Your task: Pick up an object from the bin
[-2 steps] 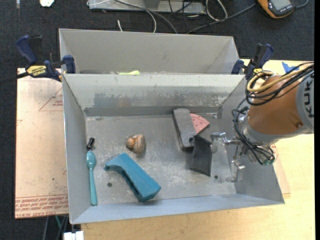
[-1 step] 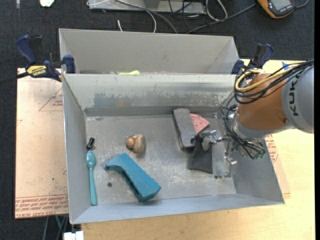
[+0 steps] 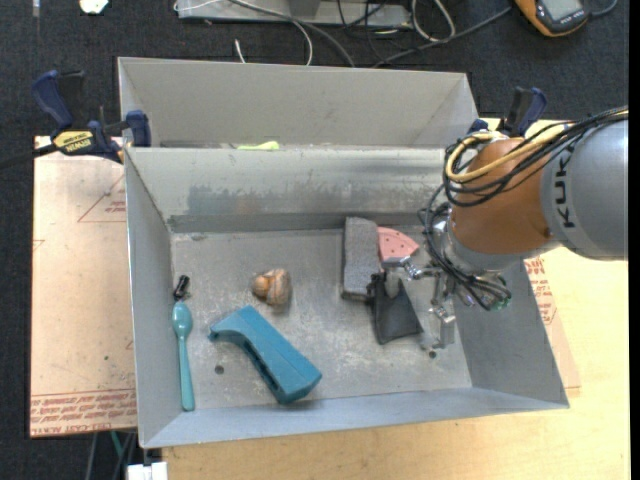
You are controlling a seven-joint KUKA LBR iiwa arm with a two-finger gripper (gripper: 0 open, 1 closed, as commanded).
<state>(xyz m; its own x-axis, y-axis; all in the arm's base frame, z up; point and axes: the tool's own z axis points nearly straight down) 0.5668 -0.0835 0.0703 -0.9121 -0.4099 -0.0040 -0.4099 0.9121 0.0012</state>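
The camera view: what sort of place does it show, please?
Most likely a robotics lab or test station: a robot arm reaches into a grey metal bin holding loose things such as a teal spoon, and cables lie on the dark floor behind it.

Lab; KUKA arm (image 3: 590, 193), bin (image 3: 300, 74), cables (image 3: 425, 13)

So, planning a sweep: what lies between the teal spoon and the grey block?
In the camera view, a tan lump sits between spoon and block.

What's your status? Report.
Gripper low at right of bin, beside dark wedge. Grey block, pink piece just beyond.
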